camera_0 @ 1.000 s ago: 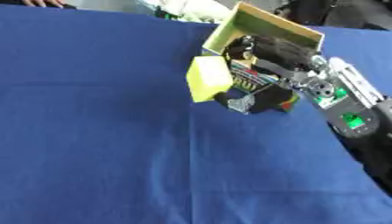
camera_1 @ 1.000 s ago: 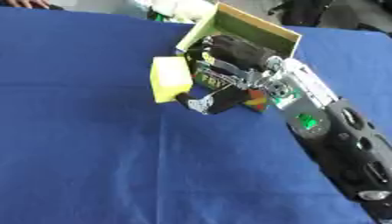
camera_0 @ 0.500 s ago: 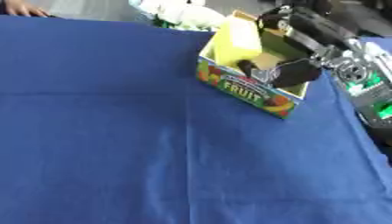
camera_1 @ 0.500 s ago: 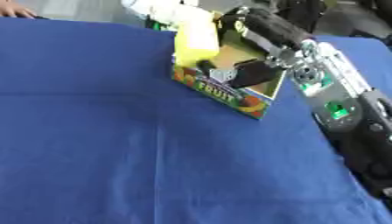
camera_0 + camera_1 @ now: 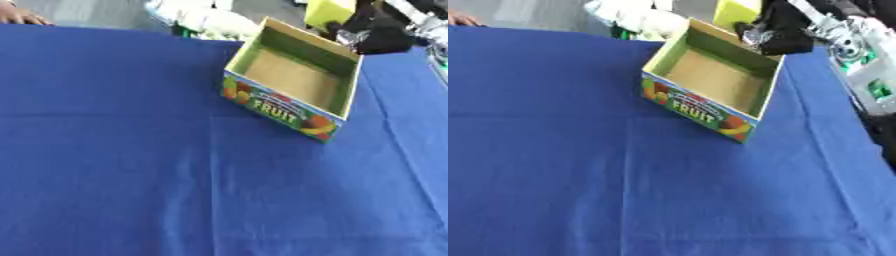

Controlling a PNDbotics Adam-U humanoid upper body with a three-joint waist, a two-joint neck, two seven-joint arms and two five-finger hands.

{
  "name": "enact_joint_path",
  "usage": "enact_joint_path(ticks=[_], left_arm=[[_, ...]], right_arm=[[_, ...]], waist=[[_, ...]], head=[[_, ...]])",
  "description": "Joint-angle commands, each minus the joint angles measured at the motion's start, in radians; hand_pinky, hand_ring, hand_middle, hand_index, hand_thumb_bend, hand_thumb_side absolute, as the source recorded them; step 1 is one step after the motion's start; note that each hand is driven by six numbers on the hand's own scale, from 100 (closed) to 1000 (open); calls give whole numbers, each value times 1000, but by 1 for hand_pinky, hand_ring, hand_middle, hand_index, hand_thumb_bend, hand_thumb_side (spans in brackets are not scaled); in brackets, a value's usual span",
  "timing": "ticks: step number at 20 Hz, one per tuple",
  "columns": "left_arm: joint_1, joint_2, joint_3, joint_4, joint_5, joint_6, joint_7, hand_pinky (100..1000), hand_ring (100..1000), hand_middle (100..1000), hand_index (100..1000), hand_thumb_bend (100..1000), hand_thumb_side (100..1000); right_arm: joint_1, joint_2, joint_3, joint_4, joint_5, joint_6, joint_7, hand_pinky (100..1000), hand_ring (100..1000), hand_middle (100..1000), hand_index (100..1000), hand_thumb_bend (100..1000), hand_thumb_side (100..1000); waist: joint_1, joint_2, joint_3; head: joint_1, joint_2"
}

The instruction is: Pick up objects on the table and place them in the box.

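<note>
1. I see the box [image 5: 293,82] sitting on the blue tabletop [image 5: 131,175], open side up, its printed front reading "FRUIT" with pictures of fruit turned toward the camera.
2. The inside of the box shows a bare brown floor and green walls.
3. My right robot hand [image 5: 776,30] comes in from the upper right and hangs above the far right corner of the box.
4. Its dark fingers are curled around a yellow-green block [image 5: 327,12], which it holds up off the tabletop, beyond the box's far wall.
5. The block is partly cut off by the top edge, so I cannot tell its full shape.
6. The silver and white forearm [image 5: 855,50] runs back toward the right edge, with a small green patch on it.
7. Something white and green [image 5: 636,17], blurred, lies just behind the box's far left corner; it looks like a bundle of plastic, perhaps.
</note>
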Motion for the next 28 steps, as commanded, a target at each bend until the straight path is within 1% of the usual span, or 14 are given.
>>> enact_joint_path(ticks=[1, 4, 7, 12, 16, 18, 19, 21, 22, 23, 24, 25, 27, 28], left_arm=[[-14, 26, -5, -18, 1, -2, -6, 834, 721, 943, 731, 208, 841], [-16, 25, -8, -18, 2, -2, -10, 834, 721, 944, 731, 206, 842], [-19, 23, -12, -18, 3, -1, -15, 835, 721, 945, 731, 200, 844], [-21, 22, -14, -18, 4, 0, -20, 836, 721, 948, 731, 197, 847], [-23, 22, -15, -18, 3, 2, -24, 836, 721, 948, 731, 195, 848], [-24, 21, -16, -18, 3, 2, -26, 837, 721, 949, 731, 194, 849], [-24, 21, -16, -18, 3, 3, -26, 837, 721, 949, 731, 194, 849], [-24, 21, -17, -18, 3, 4, -28, 837, 721, 950, 731, 193, 849], [-24, 21, -17, -18, 4, 4, -28, 837, 721, 950, 731, 193, 849], [-24, 21, -18, -18, 4, 4, -29, 837, 721, 950, 731, 191, 850], [-24, 20, -18, -18, 4, 5, -30, 837, 721, 950, 730, 191, 850], [-24, 20, -19, -18, 4, 5, -30, 838, 721, 950, 730, 188, 849], [-23, 20, -19, -18, 5, 6, -32, 838, 721, 950, 731, 187, 849], [-23, 20, -19, -18, 5, 7, -32, 838, 721, 950, 731, 187, 849]], right_arm=[[-34, -41, -18, 69, 26, 0, -8, 823, 753, 514, 575, 100, 598], [-54, -20, -18, 143, 51, -5, 4, 819, 753, 490, 575, 100, 586], [-73, 3, -10, 214, 85, -22, 14, 819, 754, 503, 577, 100, 577], [-100, 31, 9, 332, 126, -90, 2, 814, 753, 502, 577, 100, 569], [-113, 43, 14, 393, 153, -146, -6, 815, 753, 504, 579, 100, 561], [-121, 49, 12, 418, 167, -163, -7, 816, 756, 516, 593, 100, 557], [-124, 52, 10, 428, 172, -168, -8, 817, 761, 550, 625, 118, 555], [-129, 55, 8, 443, 185, -178, -7, 822, 776, 620, 741, 190, 563], [-131, 55, 7, 448, 193, -183, -5, 823, 780, 630, 758, 201, 564], [-133, 55, 7, 451, 202, -188, -2, 834, 807, 685, 816, 285, 575], [-134, 55, 8, 451, 213, -194, 5, 836, 814, 691, 820, 313, 582], [-135, 51, 8, 449, 232, -198, 13, 851, 840, 749, 892, 457, 625], [-136, 46, 5, 439, 287, -204, 27, 874, 867, 779, 913, 605, 660], [-138, 45, 2, 434, 316, -204, 30, 875, 869, 781, 911, 620, 659]], waist=[[6, -10, 5], [6, -2, 14], [5, 6, 23], [1, 15, 37], [-4, 20, 43], [-6, 21, 46], [-7, 22, 48], [-9, 22, 51], [-9, 22, 52], [-10, 21, 52], [-11, 21, 53], [-12, 20, 53], [-12, 18, 51], [-12, 17, 51]], head=[[-11, -24], [-22, -32], [-31, -35], [-34, -31], [-32, -25], [-33, -24], [-33, -23], [-33, -21], [-32, -21], [-32, -20], [-32, -19], [-31, -18], [-29, -17], [-29, -17]])
